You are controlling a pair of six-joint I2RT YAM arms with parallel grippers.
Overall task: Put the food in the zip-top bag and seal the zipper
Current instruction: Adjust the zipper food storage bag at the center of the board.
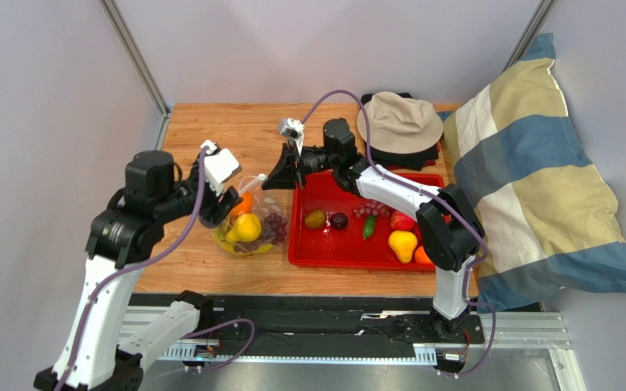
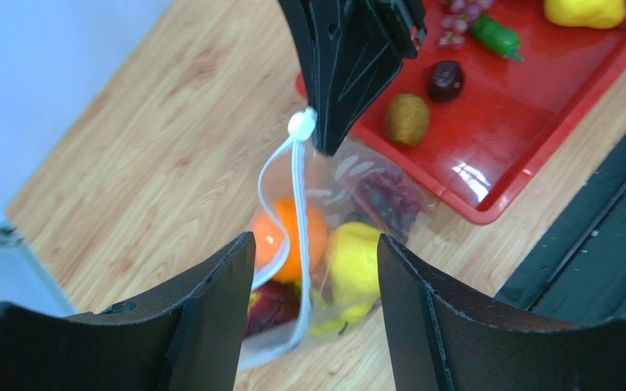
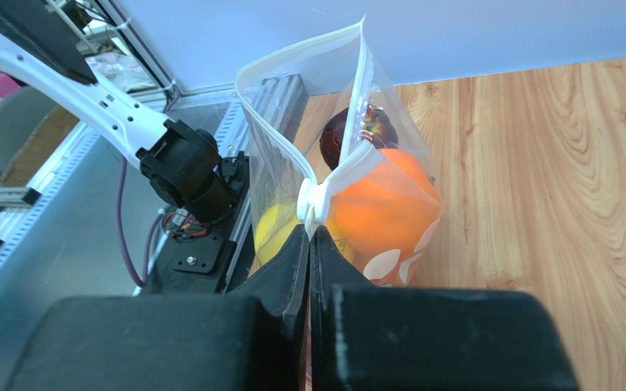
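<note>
Zip-top bag [image 1: 251, 228] of fruit [image 2: 350, 269], mouth agape — right hand [image 3: 308, 244] pinched shut on its zipper [image 3: 349, 167], left hand [image 2: 315, 244] spread, empty. Risk: single pinch slips — fruit spills.

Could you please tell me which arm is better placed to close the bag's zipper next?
Right, probably. The right hand is shut on the zipper at one end of the zip-top bag, whose mouth gapes open. The left hand stands open above the bag, gripping nothing.
</note>
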